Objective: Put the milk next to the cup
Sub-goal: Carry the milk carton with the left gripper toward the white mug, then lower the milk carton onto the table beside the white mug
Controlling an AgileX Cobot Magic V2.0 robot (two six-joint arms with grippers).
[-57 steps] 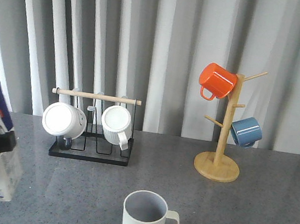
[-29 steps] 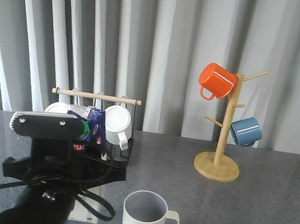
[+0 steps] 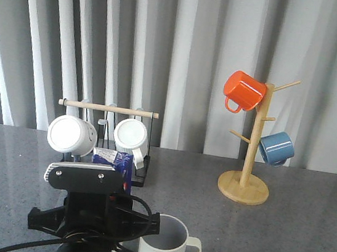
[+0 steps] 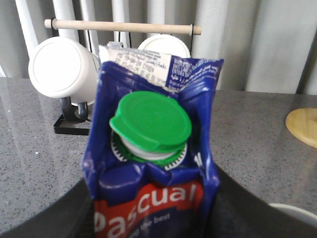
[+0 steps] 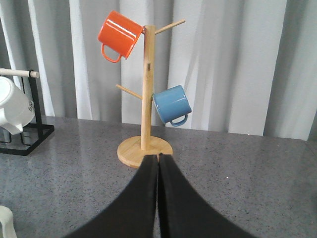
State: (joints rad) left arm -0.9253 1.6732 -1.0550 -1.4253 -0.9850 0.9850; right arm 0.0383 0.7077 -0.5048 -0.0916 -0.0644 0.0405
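The milk [image 4: 153, 163] is a blue carton with a green round cap [image 4: 151, 124] and a red "Pascual" label. My left gripper [image 4: 151, 203] is shut on its sides, the dark fingers [image 4: 237, 208] flanking it. In the front view only the milk's top [image 3: 116, 159] shows above the left arm's black wrist [image 3: 86, 208], just left of the cup [image 3: 167, 250]. The cup is a pale mug printed "HOME", at the table's front edge. My right gripper [image 5: 158, 156] is shut on nothing, high over the table in front of the mug tree.
A black rack with a wooden rail [image 3: 108, 108] holds two white mugs [image 3: 71, 135] behind the milk. A wooden mug tree [image 3: 244, 187] stands at the right with an orange mug [image 3: 243, 91] and a blue mug [image 3: 275, 147]. Grey curtains close the back.
My left arm has carried the milk from the table's left edge rightwards to just left of the cup, and it now sits lower in view. The cup and the racks have not moved.
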